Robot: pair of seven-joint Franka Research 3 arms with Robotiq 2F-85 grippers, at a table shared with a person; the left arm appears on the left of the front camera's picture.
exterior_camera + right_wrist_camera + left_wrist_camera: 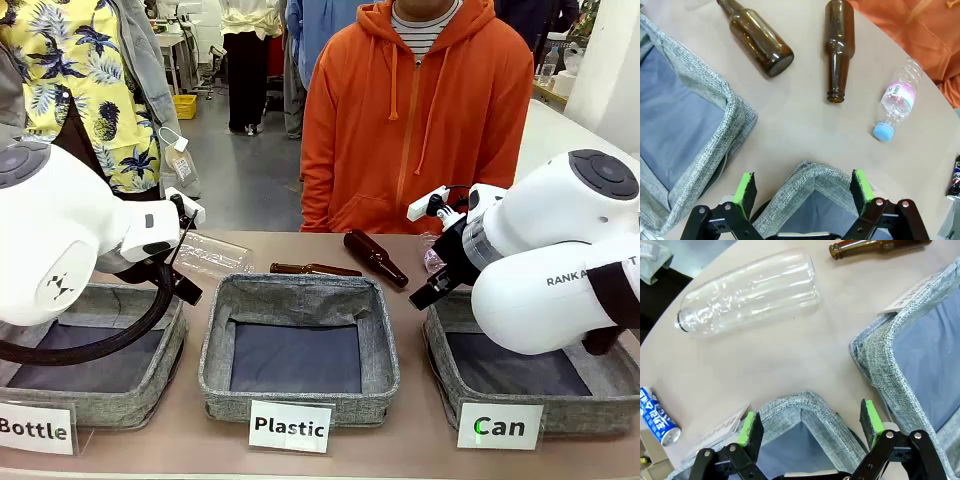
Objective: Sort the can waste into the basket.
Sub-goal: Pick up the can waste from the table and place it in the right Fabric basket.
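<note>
1. Left wrist view: the left gripper hung over a bin corner, its jaws wide apart and empty. The blue-and-white can lay slantwise on the surface, off to their left, so this arm was probably nearer.
2. Front view: the Bottle bin, Plastic bin and Can basket showed only bare lining.
3. Right wrist view: the right gripper also had its jaws spread, holding nothing.
</note>
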